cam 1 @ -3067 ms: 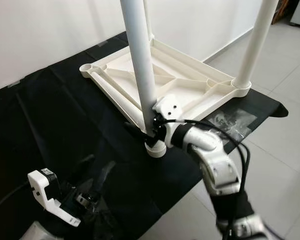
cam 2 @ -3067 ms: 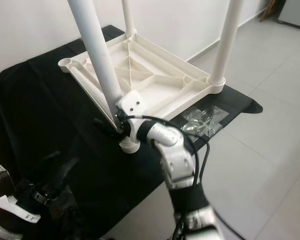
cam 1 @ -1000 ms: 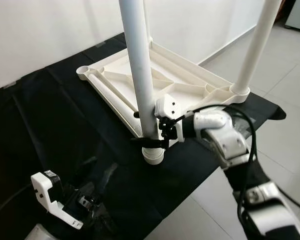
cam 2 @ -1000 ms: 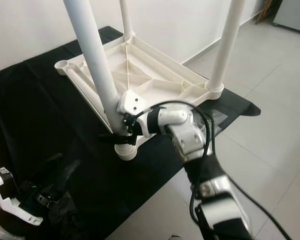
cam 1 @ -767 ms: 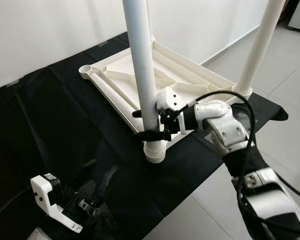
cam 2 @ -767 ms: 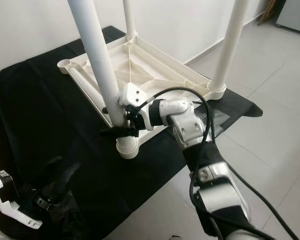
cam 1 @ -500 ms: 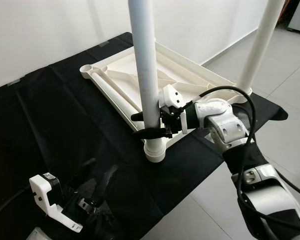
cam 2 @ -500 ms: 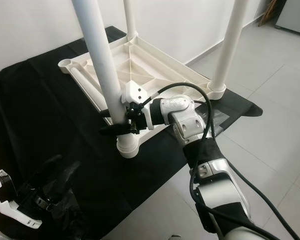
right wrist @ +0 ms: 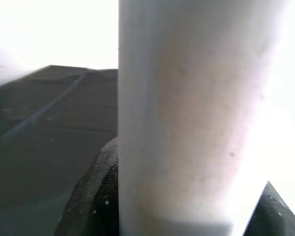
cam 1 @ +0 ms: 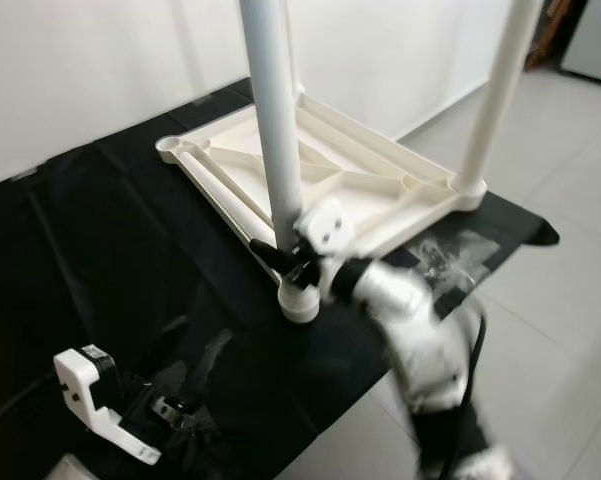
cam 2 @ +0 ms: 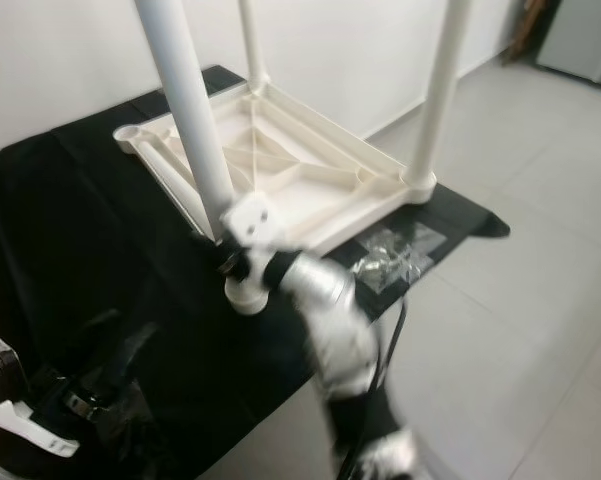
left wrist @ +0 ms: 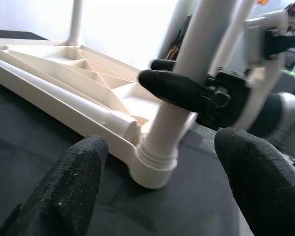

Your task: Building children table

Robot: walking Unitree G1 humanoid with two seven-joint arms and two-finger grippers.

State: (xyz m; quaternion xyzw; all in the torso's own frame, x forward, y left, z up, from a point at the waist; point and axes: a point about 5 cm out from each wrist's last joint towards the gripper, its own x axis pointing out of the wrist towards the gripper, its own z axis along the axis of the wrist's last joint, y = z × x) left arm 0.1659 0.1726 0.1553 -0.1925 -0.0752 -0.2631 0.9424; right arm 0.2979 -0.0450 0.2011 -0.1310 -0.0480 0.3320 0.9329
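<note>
The white table top (cam 1: 350,180) lies upside down on the black cloth (cam 1: 100,230), legs up. The nearest leg (cam 1: 272,130) stands in its corner socket at six o'clock, and the right gripper (cam 1: 285,262) pinches it just above the socket. At eight o'clock, the left gripper (left wrist: 157,191) hangs low, fingers spread wide.

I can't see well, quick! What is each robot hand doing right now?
Left gripper: open, holding nothing, low over the black cloth.
Right gripper: shut on the near table leg, just above its socket.
</note>
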